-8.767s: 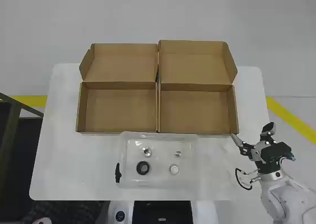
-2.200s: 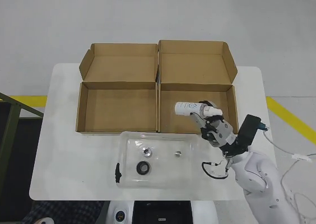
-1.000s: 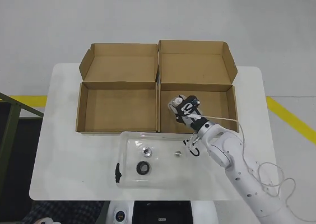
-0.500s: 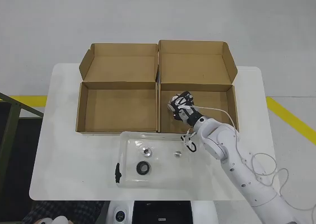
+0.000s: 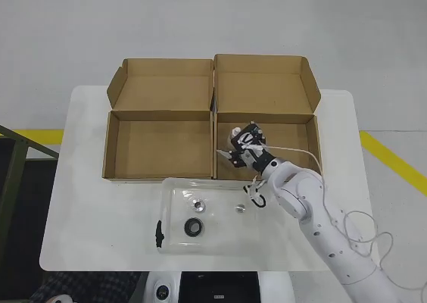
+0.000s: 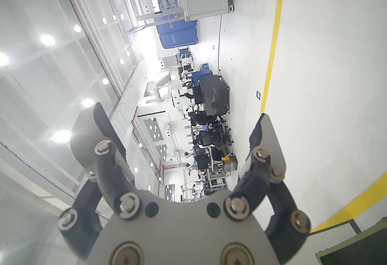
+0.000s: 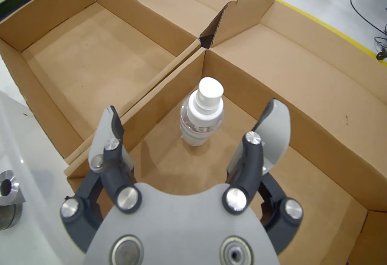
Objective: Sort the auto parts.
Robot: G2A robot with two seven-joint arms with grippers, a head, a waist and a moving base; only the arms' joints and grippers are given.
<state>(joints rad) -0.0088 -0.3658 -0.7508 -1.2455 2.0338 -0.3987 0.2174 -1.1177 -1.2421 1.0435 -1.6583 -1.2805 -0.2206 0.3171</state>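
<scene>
- Hovering low over the left side of the right cardboard box [image 5: 282, 148] with the right gripper [image 7: 193, 112], fingers spread wide and gripping nothing.
- Standing upright on that box's floor, just beyond the fingertips and touching neither of them: a small clear bottle [image 7: 201, 124] with a white cap.
- Keeping close to the wall that the right box shares with the left cardboard box [image 5: 159, 148], though whether the bottle touches that wall cannot be told.
- Sitting side by side at the far part of the white counter [image 5: 85, 189], walls touching, lids folded back and away: the two boxes.
- Lying in the clear tray [image 5: 217, 244] just in front of the boxes, apart from one another: a metal part with a hole [image 5: 197, 204], a smaller metal piece [image 5: 239, 207] and a black ring [image 5: 193, 226].
- Resting at the tray's left edge: a slim black part [image 5: 158, 232].
- Pointing off into the hall, away from the counter: the left gripper [image 6: 180, 115], fingers open with nothing between them.
</scene>
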